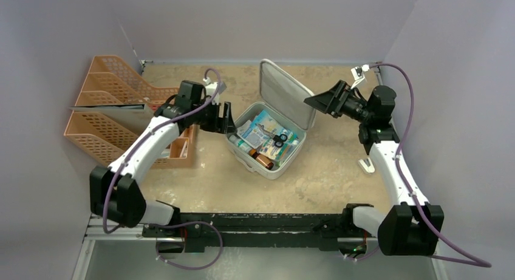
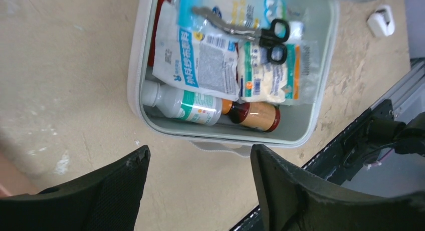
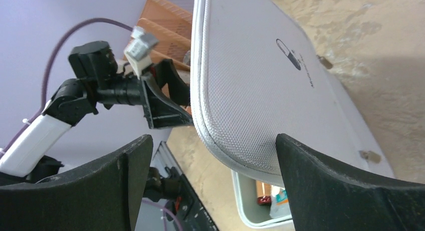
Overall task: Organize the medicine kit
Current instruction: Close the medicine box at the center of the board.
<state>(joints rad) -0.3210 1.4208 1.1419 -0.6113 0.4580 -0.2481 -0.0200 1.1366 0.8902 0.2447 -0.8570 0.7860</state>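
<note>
- Two spread fingers (image 2: 115, 191), nothing between them: left gripper (image 1: 226, 121) at 10 o'clock of the kit (image 1: 274, 170).
- Right gripper (image 1: 311, 101), at 2 o'clock, likewise gapes wide, facing the raised lid (image 1: 282, 92).

I see the kit (image 3: 260, 90) pale grey-white, finely woven, with a dark pill logo (image 3: 289, 53). The trays (image 1: 115, 104) are orange mesh, the surface (image 1: 243, 183) mottled beige, scissors (image 2: 273, 38) black-handled, one bottle (image 2: 258, 116) amber.

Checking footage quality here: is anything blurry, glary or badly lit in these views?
Top external: evenly lit and sharp, only soft shadows. Left wrist: packets at the far end of the medicine kit look smeared. Right wrist: lid weave crisp, no glare.
</note>
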